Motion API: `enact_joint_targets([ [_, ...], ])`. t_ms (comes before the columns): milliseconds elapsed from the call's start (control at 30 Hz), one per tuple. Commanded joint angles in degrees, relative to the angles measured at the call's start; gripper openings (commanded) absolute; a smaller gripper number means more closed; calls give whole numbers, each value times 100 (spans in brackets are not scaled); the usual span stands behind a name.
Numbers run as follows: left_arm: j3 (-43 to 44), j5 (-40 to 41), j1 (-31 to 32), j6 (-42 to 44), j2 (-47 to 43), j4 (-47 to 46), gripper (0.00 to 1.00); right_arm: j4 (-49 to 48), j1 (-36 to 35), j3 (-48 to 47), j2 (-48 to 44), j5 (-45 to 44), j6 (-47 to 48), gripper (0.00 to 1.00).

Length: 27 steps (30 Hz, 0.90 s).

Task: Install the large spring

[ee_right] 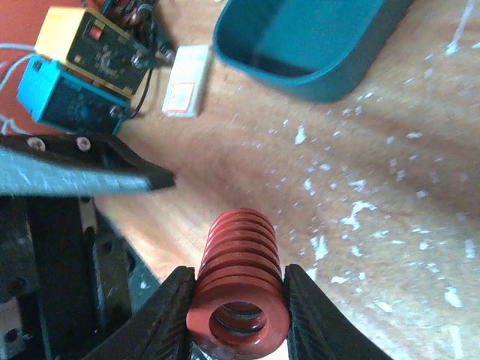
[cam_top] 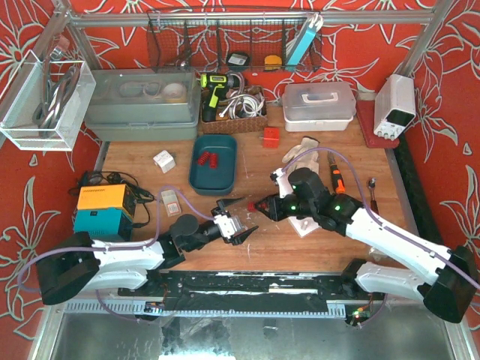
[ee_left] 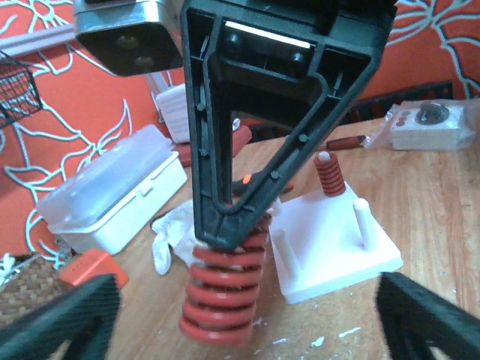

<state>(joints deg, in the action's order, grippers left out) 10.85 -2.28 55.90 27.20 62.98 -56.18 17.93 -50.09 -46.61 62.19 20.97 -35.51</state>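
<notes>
One small spring point(ee_left: 328, 174) already sits on the base point(ee_left: 341, 251). The large spring point(ee_right: 238, 247) is pinched in the right gripper point(ee_right: 238, 315), beside the base and not yet pegged. Left gripper point(cam_top: 246, 231) is spread, empty.

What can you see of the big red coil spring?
The large red coil spring, metal-looking with thick, closely stacked turns and a hollow core, is clamped across its sides between the black fingers of the right gripper. It hangs beside the white pegged base, not on any peg yet.
</notes>
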Motion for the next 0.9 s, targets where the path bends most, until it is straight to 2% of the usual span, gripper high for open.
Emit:
enact_joint_targets([
  [0, -11, 186, 17, -119, -268, 174, 99, 250, 107, -67, -338, -1079, 196, 0],
  [200, -70, 621, 18, -523, -242, 276, 100, 1019, 487, -286, -360, -1897, 696, 0],
  [300, 34, 992, 18, -729, -178, 549, 100, 1448, 905, -456, -243, -2278, 982, 0],
  [433, 216, 1115, 18, -1033, -169, 1023, 100, 1897, 1596, -718, 10, -2434, 1262, 0],
  [567, 375, 1140, 18, -1324, -260, 1414, 100, 2372, 1961, -1089, 346, -2898, 1526, 0],
  [867, 173, 1156, 18, -1332, -412, 1284, 100, 2886, 2824, -1609, 1096, -3054, 1696, 0],
])
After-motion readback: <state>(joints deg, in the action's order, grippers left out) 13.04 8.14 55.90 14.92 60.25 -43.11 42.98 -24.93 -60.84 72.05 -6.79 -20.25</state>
